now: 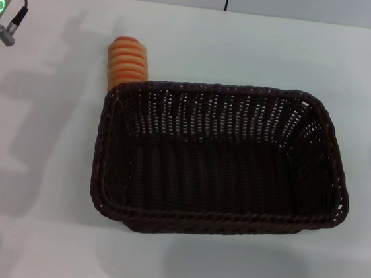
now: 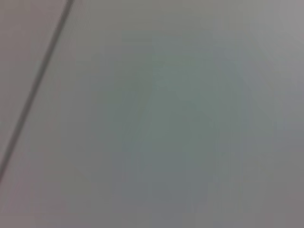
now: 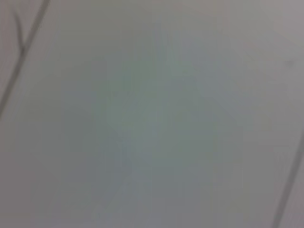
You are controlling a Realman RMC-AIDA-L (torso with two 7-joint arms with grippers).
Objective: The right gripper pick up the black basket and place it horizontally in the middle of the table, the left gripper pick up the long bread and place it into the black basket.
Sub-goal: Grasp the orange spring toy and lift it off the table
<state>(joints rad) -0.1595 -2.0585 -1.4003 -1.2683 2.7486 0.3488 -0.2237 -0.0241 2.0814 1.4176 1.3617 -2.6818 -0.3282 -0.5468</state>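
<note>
While the black basket [image 1: 220, 159] sits long side across, roughly mid-counter [image 1: 30, 229], open side up and empty, the long bread [image 1: 127, 61] lies just behind its far-left corner, touching or nearly touching the rim, partly hidden by it. Judging from that layout, the basket step looks done and the bread step not yet begun. Only a bit of the left arm [image 1: 1, 10] shows, at the head view's upper-left edge, green light on, well apart from the bread; the left hand itself is out of frame, so whether it is open or holding anything cannot be told. The right hand is not visible in any view, so its state is unknown too. Both wrist views show only a blank pale surface with thin dark lines, no fingers, no objects. The bread's spot tight against the basket wall probably means the left hand should approach from above or the far side, since the rim blocks the near side.
</note>
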